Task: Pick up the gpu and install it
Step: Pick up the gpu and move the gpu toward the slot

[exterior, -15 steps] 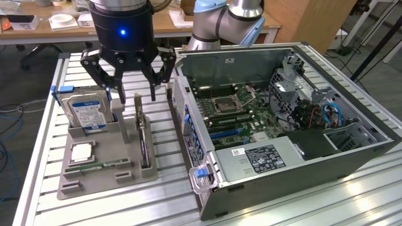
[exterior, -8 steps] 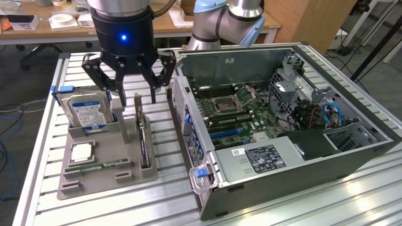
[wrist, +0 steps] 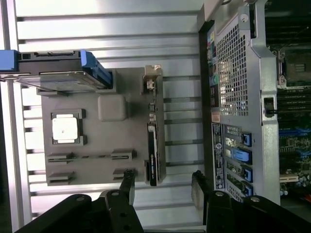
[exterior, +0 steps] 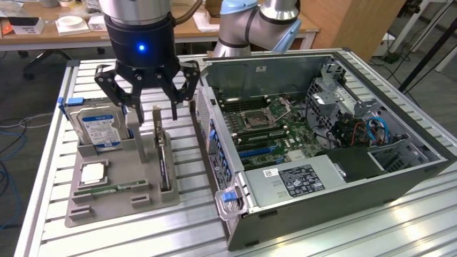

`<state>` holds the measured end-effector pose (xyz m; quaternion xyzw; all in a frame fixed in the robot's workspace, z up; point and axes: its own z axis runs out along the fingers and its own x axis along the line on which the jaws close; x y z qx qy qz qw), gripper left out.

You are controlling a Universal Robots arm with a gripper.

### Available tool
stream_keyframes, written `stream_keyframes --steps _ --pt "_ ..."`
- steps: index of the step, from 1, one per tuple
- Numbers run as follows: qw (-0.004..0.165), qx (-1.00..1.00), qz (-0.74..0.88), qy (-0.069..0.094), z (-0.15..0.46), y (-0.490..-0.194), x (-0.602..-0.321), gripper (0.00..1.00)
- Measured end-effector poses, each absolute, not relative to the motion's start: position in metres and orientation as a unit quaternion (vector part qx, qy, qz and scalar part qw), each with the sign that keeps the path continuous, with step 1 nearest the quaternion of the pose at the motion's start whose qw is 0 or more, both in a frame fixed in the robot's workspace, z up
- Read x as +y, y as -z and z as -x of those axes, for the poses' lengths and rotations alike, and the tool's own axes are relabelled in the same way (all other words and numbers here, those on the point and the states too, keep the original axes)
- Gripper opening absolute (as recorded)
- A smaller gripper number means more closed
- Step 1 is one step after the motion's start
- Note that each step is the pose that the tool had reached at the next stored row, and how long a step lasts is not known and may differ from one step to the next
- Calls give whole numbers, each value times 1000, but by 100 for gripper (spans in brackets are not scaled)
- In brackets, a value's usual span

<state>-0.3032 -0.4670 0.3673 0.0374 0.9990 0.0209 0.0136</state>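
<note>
The gpu (exterior: 164, 158) stands on its edge in a slot of the grey holder tray (exterior: 143, 201), its silver bracket end toward the far side. In the wrist view the gpu (wrist: 153, 131) appears edge-on as a thin dark strip. My gripper (exterior: 157, 114) hangs open just above the card's nearer half, one finger on each side, touching nothing. The wrist view shows my gripper (wrist: 163, 187) with its two black fingers (wrist: 127, 185) wide apart and the card's end between their lines. The open computer case (exterior: 321, 139) lies at the exterior view's right with its motherboard (exterior: 264, 126) exposed.
On the same tray stand a silver hard drive (exterior: 100, 128) with a blue-white label, a processor chip (exterior: 93, 172) and a small green memory stick (exterior: 114, 187). The case's rear wall (wrist: 238, 97) sits close beside the tray. All rests on a slatted aluminium table (exterior: 185, 235).
</note>
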Motion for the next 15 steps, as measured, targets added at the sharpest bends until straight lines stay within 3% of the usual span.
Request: stream_keyframes --steps 15 --pt "14 999 -37 -21 303 -358 -467 59"
